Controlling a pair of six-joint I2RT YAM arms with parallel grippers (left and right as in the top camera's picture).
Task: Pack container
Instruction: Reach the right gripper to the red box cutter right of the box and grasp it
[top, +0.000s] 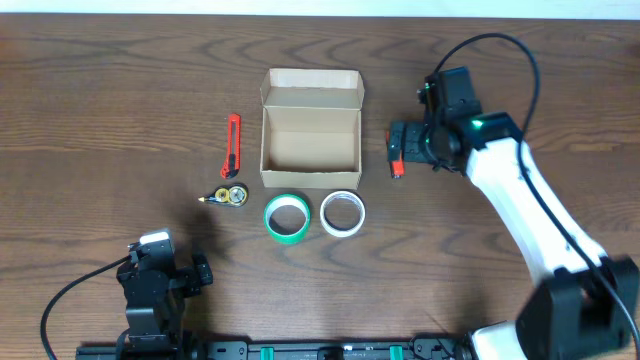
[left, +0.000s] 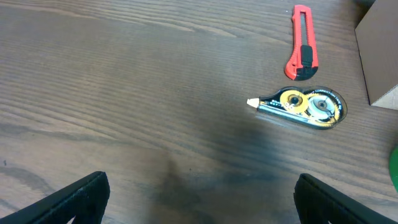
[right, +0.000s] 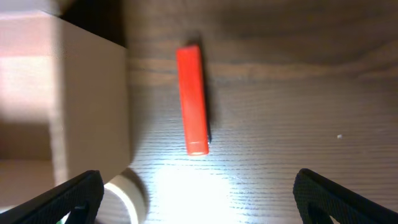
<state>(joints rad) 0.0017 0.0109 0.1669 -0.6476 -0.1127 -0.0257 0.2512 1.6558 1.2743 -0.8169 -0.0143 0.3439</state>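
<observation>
Seemingly first pick in hand: right gripper (right: 199, 186), jaws spread wide and empty, hovers over small red plastic stick (right: 193, 99) lying just beside right wall of open tan cardboard box (top: 310, 150), mid-table, nothing inside. Left gripper (left: 199, 196) likewise open, idle, well apart. Next move: descend, straddle stick across narrow width, close, lift clear of box wall.

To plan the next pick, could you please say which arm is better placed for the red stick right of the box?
Right: its open fingers hover over the stick; left arm sits far to the left.
</observation>
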